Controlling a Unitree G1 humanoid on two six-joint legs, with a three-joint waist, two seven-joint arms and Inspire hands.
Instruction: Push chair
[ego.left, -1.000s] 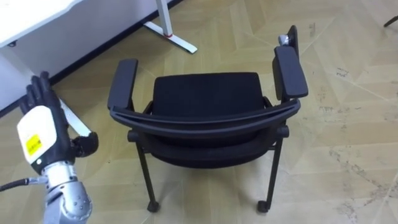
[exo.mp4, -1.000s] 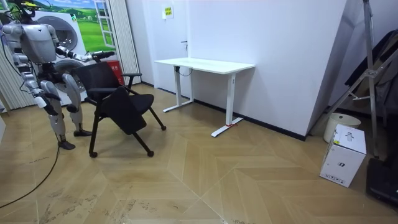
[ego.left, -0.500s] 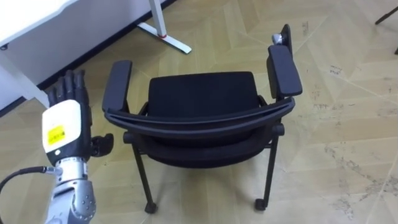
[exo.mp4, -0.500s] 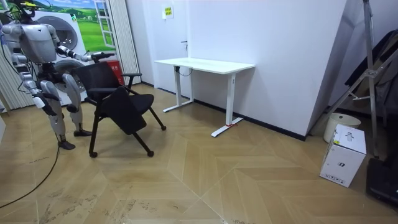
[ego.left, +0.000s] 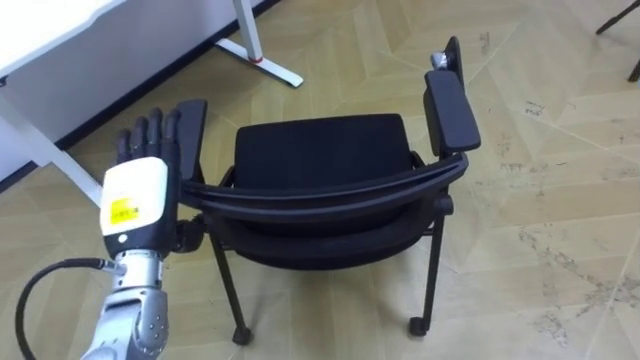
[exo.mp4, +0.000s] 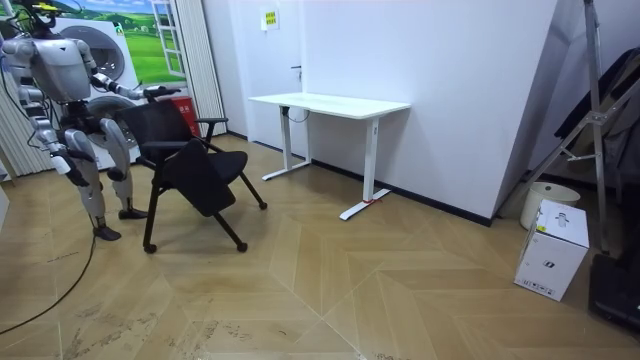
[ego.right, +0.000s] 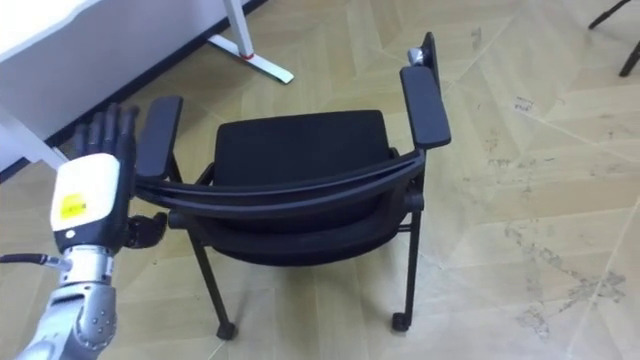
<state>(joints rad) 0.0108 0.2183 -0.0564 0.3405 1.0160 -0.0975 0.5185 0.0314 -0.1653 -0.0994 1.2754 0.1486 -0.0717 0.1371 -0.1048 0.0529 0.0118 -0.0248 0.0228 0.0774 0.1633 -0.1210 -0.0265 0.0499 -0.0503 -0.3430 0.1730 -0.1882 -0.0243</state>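
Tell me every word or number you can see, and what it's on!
Yellow sticker on the back of the left hand: dark print, too small to read.
Yellow sign high on the white wall: too small to read.
White box on the floor: a dark mark, too small to read.
Chair: no writing seen.
Nothing can be quoted.

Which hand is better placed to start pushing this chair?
Left. The left hand is raised with straight fingers, its back toward the camera, close beside the chair at its backrest and left armrest, so it probably needs only a short move to the right.
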